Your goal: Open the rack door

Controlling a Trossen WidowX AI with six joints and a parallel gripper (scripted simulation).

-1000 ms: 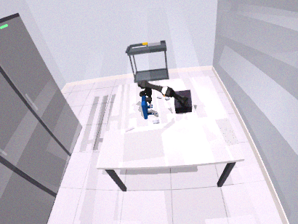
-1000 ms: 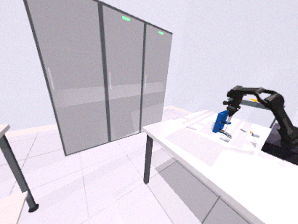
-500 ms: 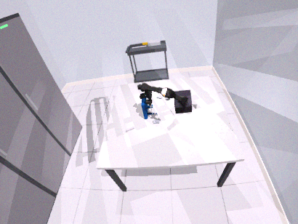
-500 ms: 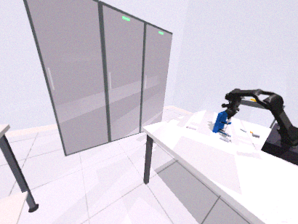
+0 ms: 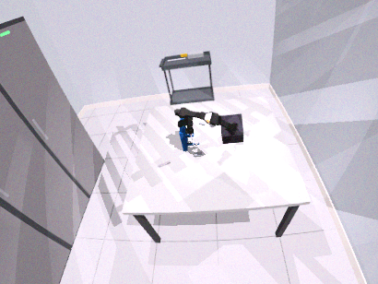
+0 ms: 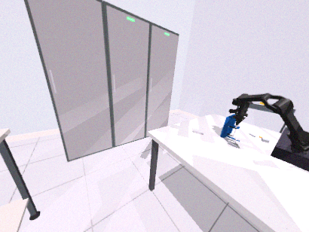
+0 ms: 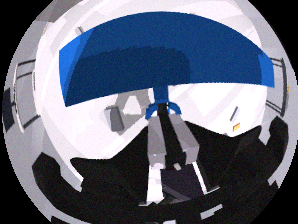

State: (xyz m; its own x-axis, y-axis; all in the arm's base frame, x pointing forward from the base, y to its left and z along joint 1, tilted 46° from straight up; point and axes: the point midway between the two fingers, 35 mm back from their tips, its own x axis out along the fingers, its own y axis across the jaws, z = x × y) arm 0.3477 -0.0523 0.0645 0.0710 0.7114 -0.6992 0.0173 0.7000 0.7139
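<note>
The blue rack point(image 5: 183, 139) point(image 6: 227, 127) point(image 7: 125, 60) stands upright on the table. Its door and frame cannot be told apart; no open gap shows. The upright handle point(image 7: 156, 137), grey with a dark middle, is held by blue brackets point(image 7: 174, 107) on the side facing the arm. My gripper point(image 5: 188, 130) point(image 6: 238, 122) point(image 7: 165, 127) points down over the handle, with a black finger on each side close against it. It looks shut on the handle. The blue panel lies just beyond the fingertips. The handle's lower part is hidden, and how far it is turned cannot be told.
The white table point(image 5: 217, 194) point(image 6: 211, 162) carries a dark arm base point(image 5: 232, 134) point(image 6: 282, 148). A grey block point(image 7: 115, 119) lies beside the rack; a pale bar point(image 5: 164, 163) point(image 6: 197, 132) lies farther off. A small orange-tipped piece point(image 6: 264, 139) lies near the base. A cart point(image 5: 191, 96) stands behind.
</note>
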